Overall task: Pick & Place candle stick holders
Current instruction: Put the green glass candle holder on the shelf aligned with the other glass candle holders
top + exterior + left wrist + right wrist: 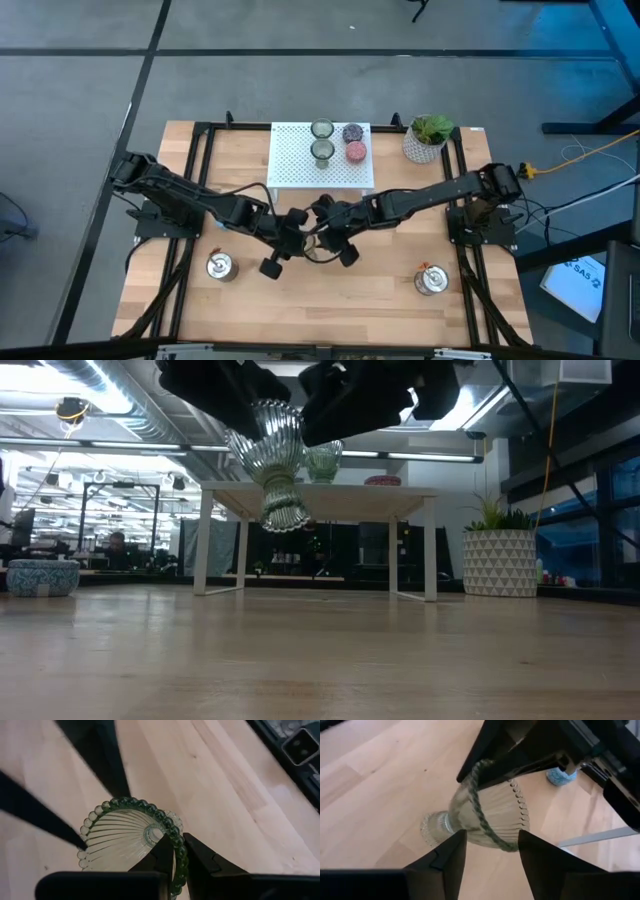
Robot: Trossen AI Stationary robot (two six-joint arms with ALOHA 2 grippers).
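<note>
Wooden table (330,290), centre: your left gripper (176,857) pinches the rim of a clear glass holder (131,836) lifted off the wood. At its 3 o'clock, your right gripper (489,851) stands half open, closing around the same glass.

arms: two, dark, jointed | left arm (190,200): black, chunky links | right arm (430,197): black, cables at base | fingers (445,857): matte black, flat, wedge-shaped

Almost nothing can be read. In the high view a white sheet (582,275) lying on the floor to the right of the table (340,290) carries blue lettering, but it is mostly too small to make out.
</note>
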